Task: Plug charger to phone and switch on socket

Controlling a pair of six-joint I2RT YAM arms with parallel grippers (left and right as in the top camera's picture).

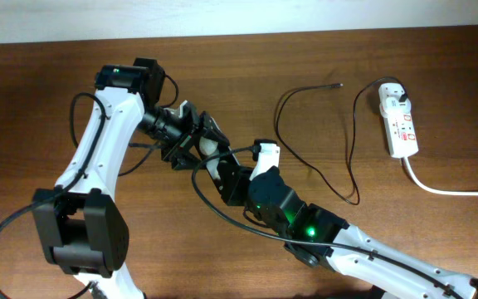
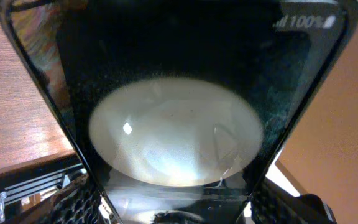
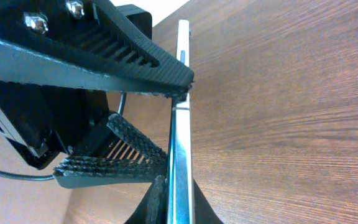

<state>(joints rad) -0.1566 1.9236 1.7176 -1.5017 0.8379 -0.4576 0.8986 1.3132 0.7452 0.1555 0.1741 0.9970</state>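
The phone [image 2: 179,93] fills the left wrist view, its black glossy screen showing a large round white picture and small white "100%" text. In the right wrist view it stands edge-on [image 3: 182,118] above the wooden table. My left gripper [image 2: 176,208] is shut on its sides. It also shows in the right wrist view [image 3: 138,106]. My right gripper [image 3: 180,208] is shut on the phone's thin edge. In the overhead view both grippers meet at table centre, left [image 1: 197,141] and right [image 1: 222,170], partly hiding the phone. The charger cable [image 1: 351,154] lies looped at right, its tip [image 1: 339,84] free. The socket [image 1: 401,124] lies far right.
The charger's white plug end [image 1: 393,95] sits in the top of the socket. The thick white cord [image 1: 446,189] runs from the socket to the right edge. The wooden table [image 1: 247,50] ends at a pale wall at the back.
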